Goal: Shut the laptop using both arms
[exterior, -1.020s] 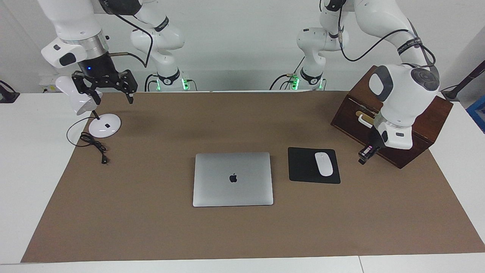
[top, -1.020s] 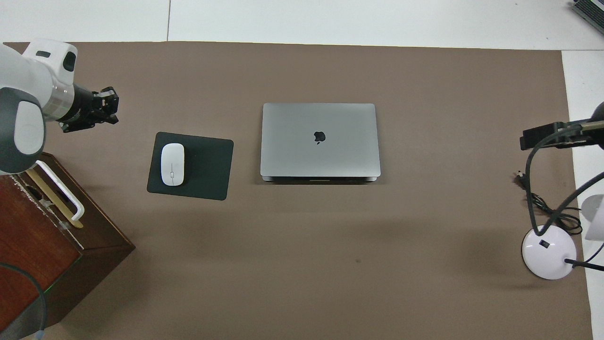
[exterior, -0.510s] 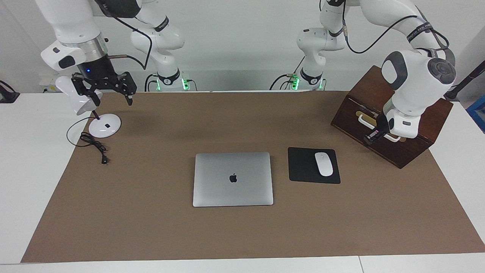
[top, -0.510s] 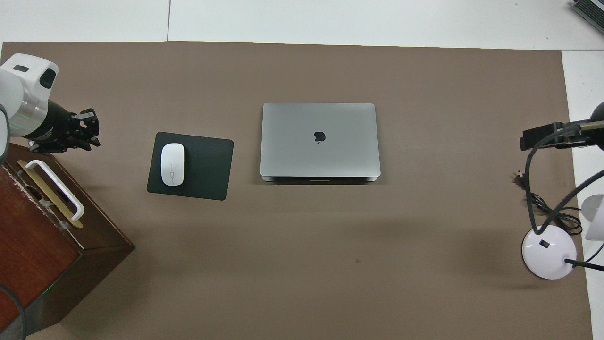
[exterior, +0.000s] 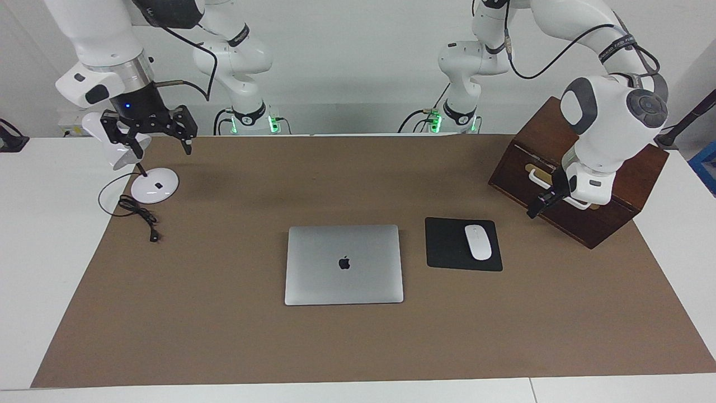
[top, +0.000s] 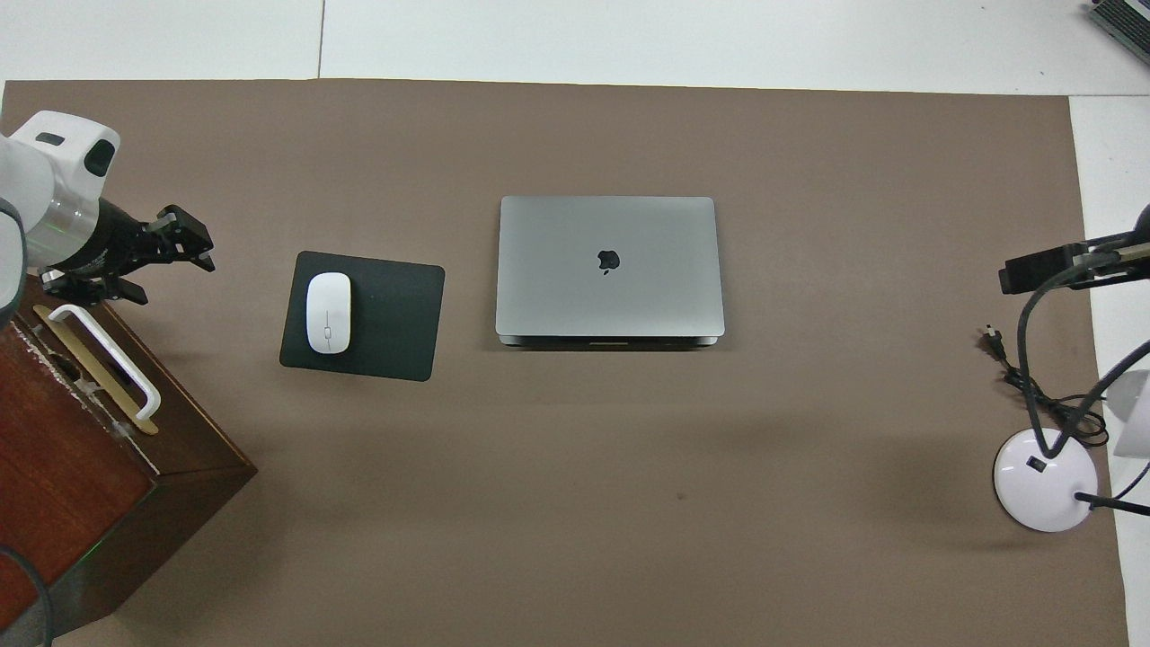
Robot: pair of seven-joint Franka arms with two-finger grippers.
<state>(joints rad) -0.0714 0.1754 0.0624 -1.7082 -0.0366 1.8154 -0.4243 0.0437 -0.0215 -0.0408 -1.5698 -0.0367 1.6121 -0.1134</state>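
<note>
The silver-grey laptop lies shut and flat on the middle of the brown mat, apple logo up. Neither gripper touches it. My left gripper hangs in the air beside the wooden box at the left arm's end of the table, its jaws open and holding nothing. My right gripper hovers over the white desk lamp at the right arm's end, fingers spread open and empty. In the overhead view only a dark part of the right arm shows at the edge.
A black mouse pad with a white mouse lies beside the laptop toward the left arm's end. There a wooden box with a white handle stands. A white lamp base and cord sit at the right arm's end.
The left gripper has shifted a little beside the wooden box and opened its jaws. The right gripper has stayed in place. The laptop has not moved.
</note>
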